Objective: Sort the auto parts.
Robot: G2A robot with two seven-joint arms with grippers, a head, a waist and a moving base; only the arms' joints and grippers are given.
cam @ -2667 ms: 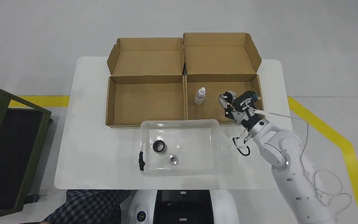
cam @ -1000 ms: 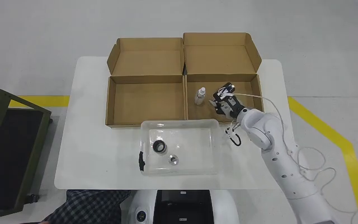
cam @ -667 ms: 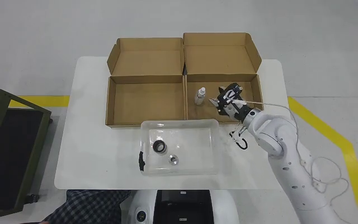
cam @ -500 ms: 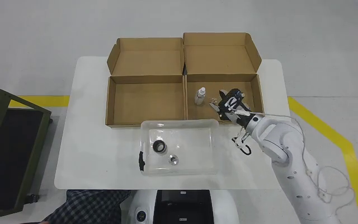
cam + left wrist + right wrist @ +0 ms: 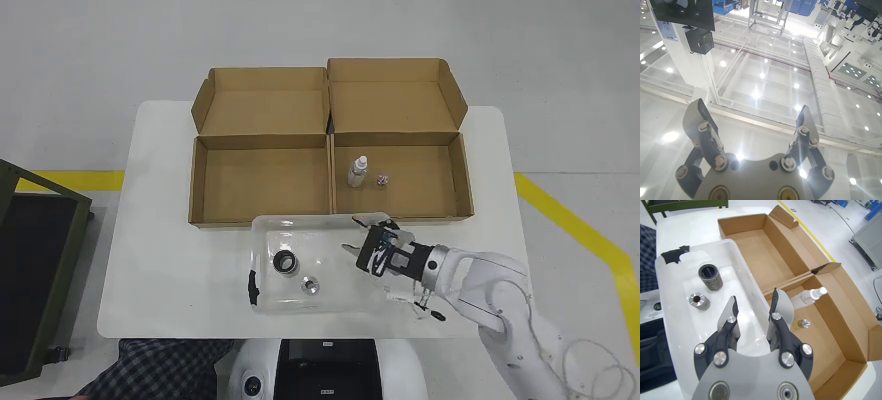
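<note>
auto parts wait in the clear bin (image 5: pixel 300 218) nearest us on the worktop (image 5: pixel 160 250): a dark bearing sleeve (image 5: pixel 286 262) standing on end, and just beside it, toward the near edge, a smaller shiny collet (image 5: pixel 311 285). a scrap of black tape (image 5: pixel 252 287) sits on the bin's near left rim. the right gripper (image 5: pixel 362 241) hangs over the bin's right half, jaws apart with nothing between them, apart from both parts and close to the far wall.

beyond the bin two open cardboard boxes lie side by side. to the right of the left box (image 5: pixel 260 185), the right box (image 5: pixel 425 185) holds a small spray bottle (image 5: pixel 357 170) with a little metal piece (image 5: pixel 382 180) just beside it. the left gripper (image 5: pixel 752 106) points up at the ceiling, jaws wide apart.

we judge the next pick risky in three ways. a drop this near the wall could clip the rim and drag the light bin. the collet looks smooth and round, so an off-centre squeeze may squirt it sideways. a nudge could tip the sleeve and set it rolling. a careless release in the right box might also knock the bottle.
</note>
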